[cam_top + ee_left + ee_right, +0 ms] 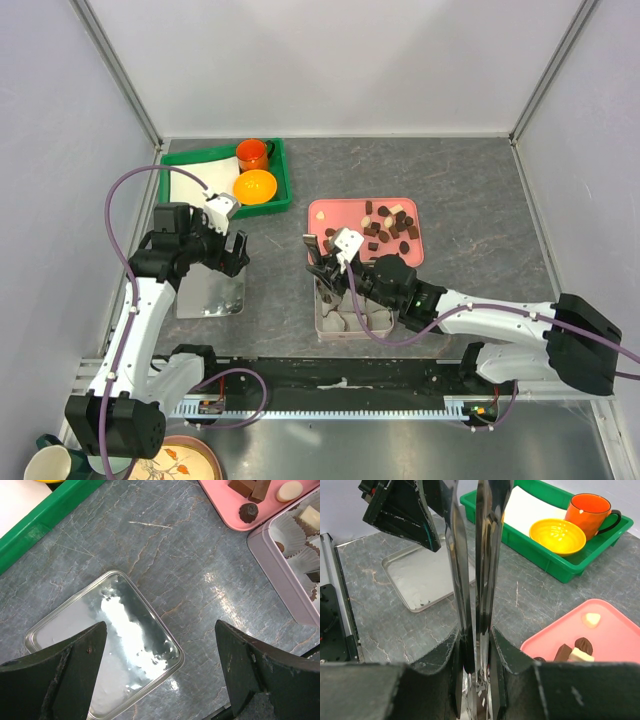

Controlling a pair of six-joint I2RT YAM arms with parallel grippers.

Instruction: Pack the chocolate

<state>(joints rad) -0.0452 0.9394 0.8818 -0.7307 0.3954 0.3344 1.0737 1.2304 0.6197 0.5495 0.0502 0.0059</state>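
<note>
Quick status from us: most of the chocolate sits on the right half of the pink tray. A few pieces look to be in paper cups already, in the tin just on the near side of that tray.

Our right gripper is pressed together on a pair of metal tongs, over the tray's near-left corner. The tong tips run out of the wrist view and are too small from the top, so we can't tell if a piece is in them. Our left gripper hangs spread wide over the silver lid, well to the left of the tray.

Our take on doing the pick well: go for one loose piece at the edge of the pile with the tongs straddling it. We'd squeeze gently so it doesn't squirt out or knock its neighbours, then lower it right into an empty cup before letting go. We'd leave the left arm parked so the two don't clash.
</note>
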